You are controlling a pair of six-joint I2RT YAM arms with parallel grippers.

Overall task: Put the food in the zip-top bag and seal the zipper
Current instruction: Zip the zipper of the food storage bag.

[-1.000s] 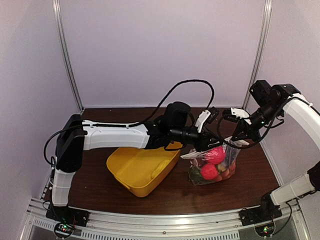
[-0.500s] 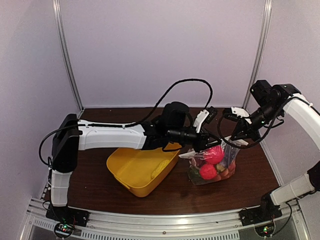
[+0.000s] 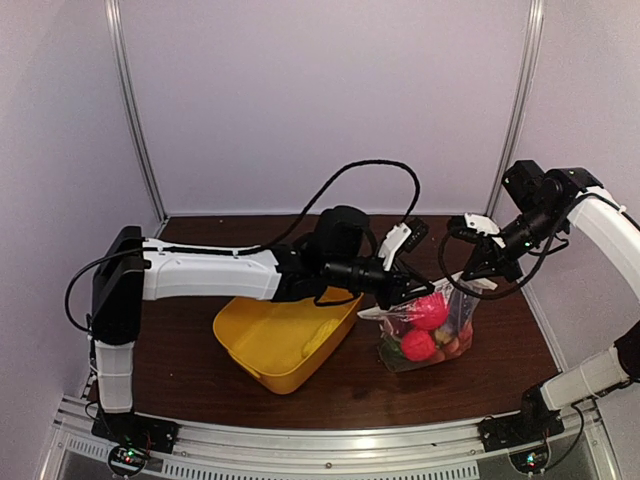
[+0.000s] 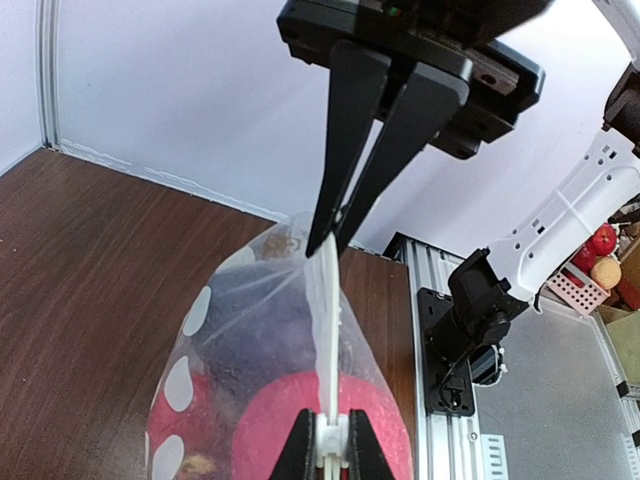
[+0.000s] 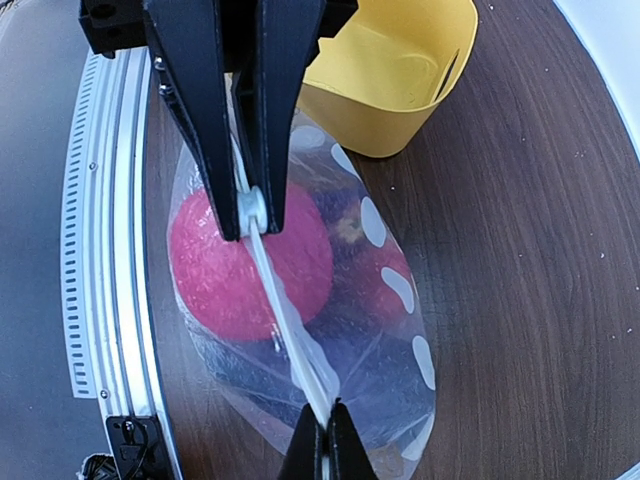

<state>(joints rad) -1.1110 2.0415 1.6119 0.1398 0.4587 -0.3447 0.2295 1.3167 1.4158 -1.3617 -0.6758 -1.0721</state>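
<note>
My left arm and right arm are white shells with black joints, on black bases with tiny green lights. A black cable loops over the left wrist, and the right gripper has long, flat black fingers tapering to narrow tips.

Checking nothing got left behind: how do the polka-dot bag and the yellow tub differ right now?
The zip-top bag is clear with white dots; the yellow tub is opaque. The bag bulges with food; the tub looks nearly empty, though one pale shape inside is unclear. The left claw and right claw pinch the bag's zipper; nothing holds the tub. Shared: both are plastic-looking containers, side by side.
</note>
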